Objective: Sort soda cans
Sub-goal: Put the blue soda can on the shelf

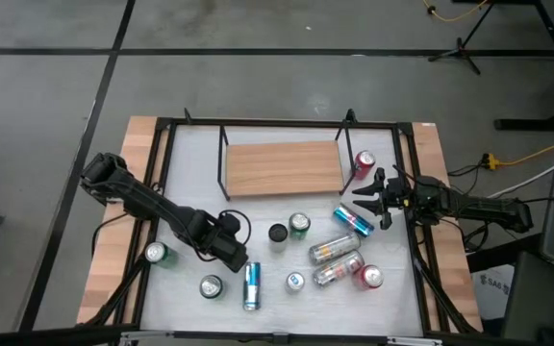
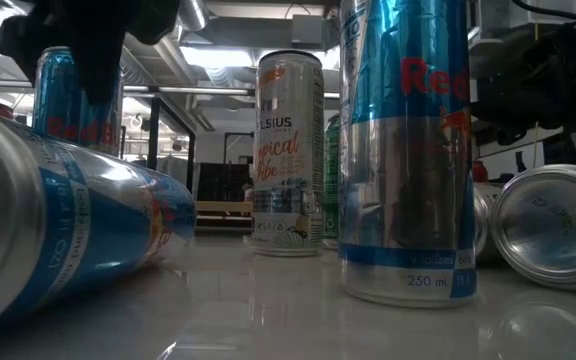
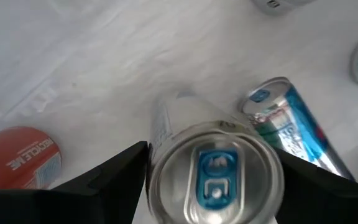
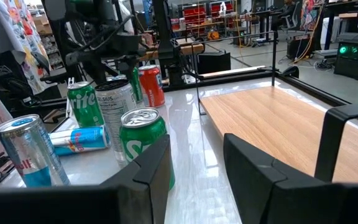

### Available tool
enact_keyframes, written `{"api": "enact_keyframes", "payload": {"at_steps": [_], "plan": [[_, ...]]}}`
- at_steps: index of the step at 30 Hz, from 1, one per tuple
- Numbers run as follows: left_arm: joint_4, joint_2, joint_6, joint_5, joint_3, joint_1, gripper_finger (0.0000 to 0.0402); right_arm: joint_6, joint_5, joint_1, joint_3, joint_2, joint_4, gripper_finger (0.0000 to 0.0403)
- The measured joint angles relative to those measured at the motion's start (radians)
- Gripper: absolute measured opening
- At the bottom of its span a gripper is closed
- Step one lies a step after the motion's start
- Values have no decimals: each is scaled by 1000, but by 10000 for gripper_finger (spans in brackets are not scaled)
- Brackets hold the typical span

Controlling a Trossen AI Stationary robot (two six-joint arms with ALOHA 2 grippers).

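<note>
My left gripper (image 1: 231, 248) points down near the table's front left, open around an upright blue-and-silver soda can (image 3: 213, 177) with a blue tab; the low view shows that can (image 2: 68, 100) under the gripper (image 2: 78, 40). A blue can (image 1: 251, 285) lies just beside it, and a red can (image 3: 17, 158) shows on the other side. More soda cans stand or lie across the front: green ones (image 1: 157, 253) (image 1: 299, 225), silver ones (image 1: 333, 250), a red one (image 1: 371, 277). My right gripper (image 1: 368, 197) waits level at the right edge, part open and holding nothing. My left gripper has the upright can's upper wall, just under the rim (image 3: 157, 134), between its two fingers (image 3: 114, 180), one on each side. The fingers come from above, pointing down along the can. The can stays upright; a lying can hides its base, so I cannot tell if it is on the table.
A low wooden shelf (image 1: 282, 168) on black legs stands at the far middle, a red can (image 1: 364, 161) by its right end. A black frame (image 1: 162, 144) rims the white tabletop. A white Celsius can (image 2: 288, 150) and a tall blue-and-silver can (image 2: 403, 150) stand mid-table.
</note>
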Motion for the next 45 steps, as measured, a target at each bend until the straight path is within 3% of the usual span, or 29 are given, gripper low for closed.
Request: {"api": "enact_keyframes", "payload": {"at_steps": [4, 10, 14, 22, 34, 45], "plan": [[1, 18, 26, -4, 0, 0, 278, 0, 0, 0, 0, 0, 0, 138], [1, 17, 52, -18, 0, 9, 223, 0, 0, 0, 0, 0, 0, 138], [1, 15, 96, 4, 1, 27, 218, 0, 0, 0, 0, 0, 0, 138], [-25, 17, 364, 20, 106, 122, 218, 0, 0, 0, 0, 0, 0, 138], [-122, 16, 862, 17, 286, 382, 218, 0, 0, 0, 0, 0, 0, 138], [-122, 15, 1237, -14, 328, 700, 218, 0, 0, 0, 0, 0, 0, 138]]}}
